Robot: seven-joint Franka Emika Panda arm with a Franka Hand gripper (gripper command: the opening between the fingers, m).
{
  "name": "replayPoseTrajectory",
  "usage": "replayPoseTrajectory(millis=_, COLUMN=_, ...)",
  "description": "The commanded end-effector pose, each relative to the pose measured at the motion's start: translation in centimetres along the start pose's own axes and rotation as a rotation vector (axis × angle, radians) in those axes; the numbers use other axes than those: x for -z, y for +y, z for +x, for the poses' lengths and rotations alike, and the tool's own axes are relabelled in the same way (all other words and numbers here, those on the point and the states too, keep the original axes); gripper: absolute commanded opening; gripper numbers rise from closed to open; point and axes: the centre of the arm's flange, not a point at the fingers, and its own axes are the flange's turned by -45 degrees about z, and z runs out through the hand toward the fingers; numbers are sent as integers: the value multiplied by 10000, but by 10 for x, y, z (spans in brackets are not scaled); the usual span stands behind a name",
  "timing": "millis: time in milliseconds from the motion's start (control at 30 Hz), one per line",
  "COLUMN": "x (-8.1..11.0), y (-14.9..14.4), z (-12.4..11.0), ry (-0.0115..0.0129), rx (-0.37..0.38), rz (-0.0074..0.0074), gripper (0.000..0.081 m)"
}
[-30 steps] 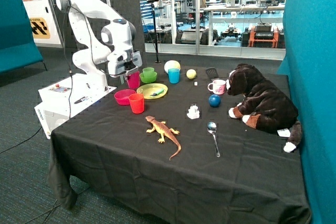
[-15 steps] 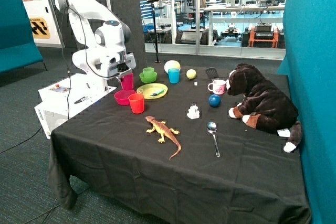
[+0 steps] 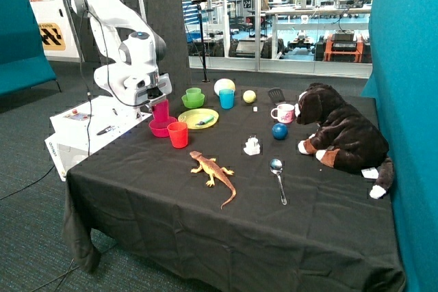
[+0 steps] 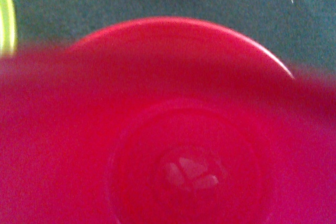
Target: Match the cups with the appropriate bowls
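My gripper (image 3: 158, 99) is shut on the magenta-pink cup (image 3: 161, 111) and holds it upright right over the magenta-pink bowl (image 3: 164, 130), the cup's base at about the bowl's rim. In the wrist view the cup's inside (image 4: 184, 171) fills the picture, with the bowl's rim (image 4: 173, 27) behind it. The light green cup (image 3: 194, 91) stands in the lime green bowl (image 3: 194, 102), further back on the table. I cannot tell whether the pink cup touches the bowl.
A red cup (image 3: 178, 135) stands just in front of the pink bowl. A yellow-green plate (image 3: 198, 119) lies beside it, and its edge (image 4: 5, 19) shows in the wrist view. A blue cup (image 3: 226, 98), toy lizard (image 3: 213, 171), spoon (image 3: 278, 177), mug (image 3: 283, 113) and plush dog (image 3: 342, 135) lie further off.
My gripper has carried the magenta-pink cup from beside the green bowl towards the table's edge and lowered it over the magenta-pink bowl.
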Motion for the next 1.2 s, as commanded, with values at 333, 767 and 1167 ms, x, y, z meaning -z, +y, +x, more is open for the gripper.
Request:
replayPoseTrajectory(millis=333, x=-32, y=-4, z=-10, ry=5, rx=194, rz=-7, gripper=0)
replayPoseTrajectory(millis=767, x=-50, y=-11, z=-7, ry=5, rx=281, rz=-7, gripper=0)
replayPoseTrajectory(millis=1167, x=-48, y=-12, z=-2, ry=5, rx=351, rz=-7, gripper=53)
